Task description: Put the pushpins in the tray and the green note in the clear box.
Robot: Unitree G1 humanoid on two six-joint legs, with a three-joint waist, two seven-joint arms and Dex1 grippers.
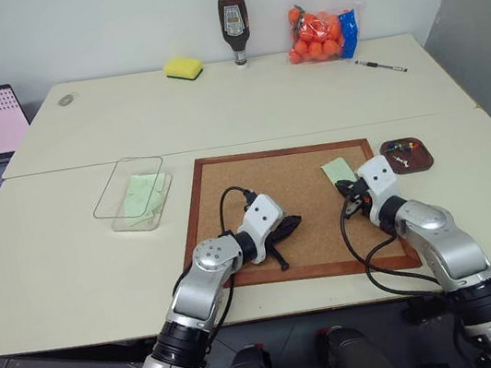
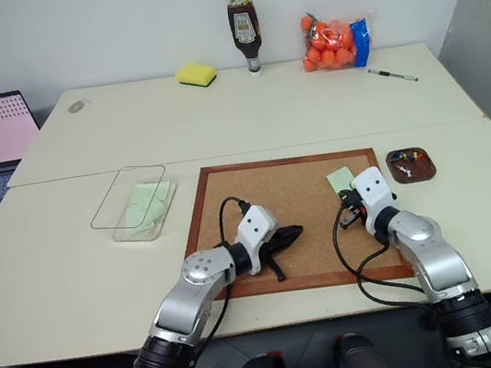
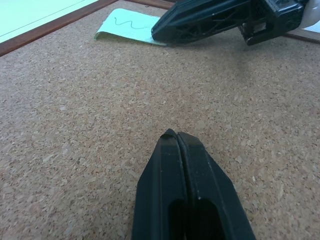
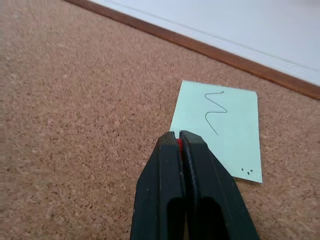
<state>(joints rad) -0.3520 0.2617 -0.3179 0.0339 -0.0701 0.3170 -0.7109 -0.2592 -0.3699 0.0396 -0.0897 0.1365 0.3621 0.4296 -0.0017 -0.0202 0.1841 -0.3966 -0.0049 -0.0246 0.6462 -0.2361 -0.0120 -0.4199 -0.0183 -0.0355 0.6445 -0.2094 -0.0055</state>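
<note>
1. Right wrist view: your right gripper [image 4: 179, 136] has its fingers pressed together, and a sliver of red shows between the tips. I judge that to be a pushpin [image 4: 178, 143] pinched at the near corner of the green note [image 4: 220, 130].
2. The note lies flat on the cork board [image 1: 295, 204], its long axis running away from those tips toward about one o'clock, with a squiggle drawn along it.
3. From the head camera, the tray [image 1: 408, 156] sits at roughly two o'clock from your right gripper, just off the board's right edge, with several coloured pins already in it. That is the short carry for the pin.
4. Your left gripper [image 1: 289, 225] is clamped tight on nothing, hovering mid-board, pointing toward three o'clock.
5. The clear box [image 1: 133, 194] lies off the board's left edge at about ten o'clock from your left gripper, with a pale green slip already inside. Your right gripper is at the note, while your left is the nearer one to the box.
</note>
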